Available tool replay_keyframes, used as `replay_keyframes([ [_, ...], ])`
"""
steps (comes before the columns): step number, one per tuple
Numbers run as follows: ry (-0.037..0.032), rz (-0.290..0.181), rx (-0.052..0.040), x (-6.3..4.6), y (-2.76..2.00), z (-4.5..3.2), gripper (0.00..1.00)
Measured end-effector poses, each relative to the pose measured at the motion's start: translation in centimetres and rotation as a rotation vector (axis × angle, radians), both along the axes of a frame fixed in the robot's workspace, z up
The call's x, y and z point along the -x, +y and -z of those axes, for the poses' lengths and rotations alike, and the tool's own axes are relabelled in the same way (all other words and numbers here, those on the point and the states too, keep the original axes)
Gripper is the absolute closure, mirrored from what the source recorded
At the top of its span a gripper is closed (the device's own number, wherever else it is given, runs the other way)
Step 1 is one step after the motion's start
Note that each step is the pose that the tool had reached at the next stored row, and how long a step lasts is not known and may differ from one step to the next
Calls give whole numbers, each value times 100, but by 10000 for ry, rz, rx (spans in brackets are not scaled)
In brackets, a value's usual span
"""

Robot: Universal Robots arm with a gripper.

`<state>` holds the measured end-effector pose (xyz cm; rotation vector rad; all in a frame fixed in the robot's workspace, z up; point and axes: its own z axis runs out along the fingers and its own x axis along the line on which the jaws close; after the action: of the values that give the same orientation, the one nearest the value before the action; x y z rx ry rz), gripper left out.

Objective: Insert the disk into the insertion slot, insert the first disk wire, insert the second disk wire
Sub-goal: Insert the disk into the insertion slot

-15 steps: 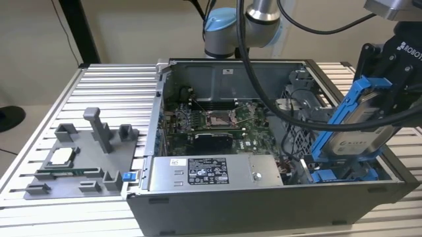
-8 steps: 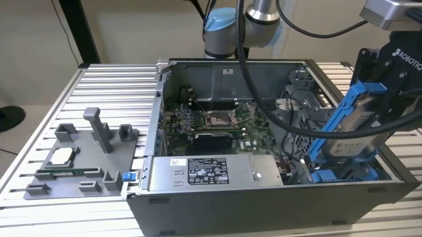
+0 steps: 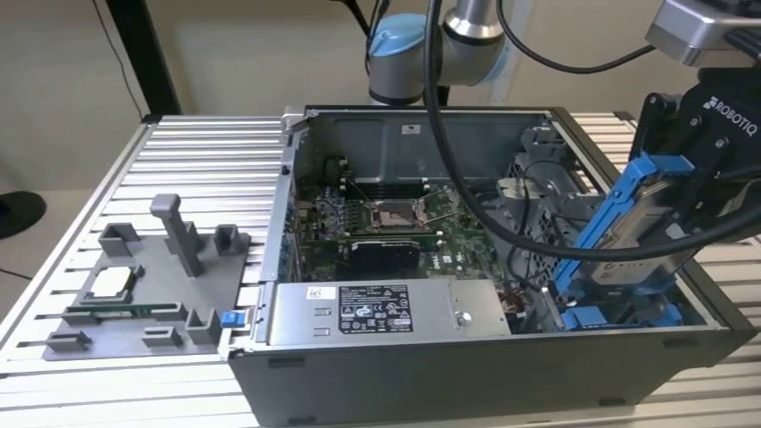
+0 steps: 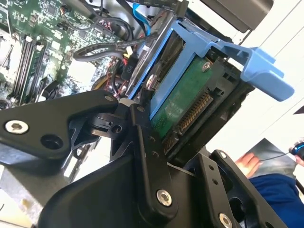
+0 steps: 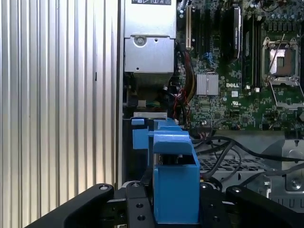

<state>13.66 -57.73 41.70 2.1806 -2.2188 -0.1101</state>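
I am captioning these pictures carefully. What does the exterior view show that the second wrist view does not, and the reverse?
Exterior view: the whole open grey computer case on the ribbed aluminium table, its grey labelled power-supply box, and a grey plastic fixture tray at the exterior view's left. Second wrist view: the green circuit board on one face of the silver hard disk, and a person's hand by a blue sleeve. Both: that disk, tilted in its bright blue carrier frame, with the black claw shut on it, and the green motherboard.

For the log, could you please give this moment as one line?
gripper: shut on disk | disk: tilted, lower end at insertion slot | not seated
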Motion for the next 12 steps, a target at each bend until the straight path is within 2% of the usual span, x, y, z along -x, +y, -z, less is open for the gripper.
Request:
replay_keyframes([
  [6,-12,0,-7,0,-25,59,100],
  [12,-12,2,-14,-2,-26,104,100],
])
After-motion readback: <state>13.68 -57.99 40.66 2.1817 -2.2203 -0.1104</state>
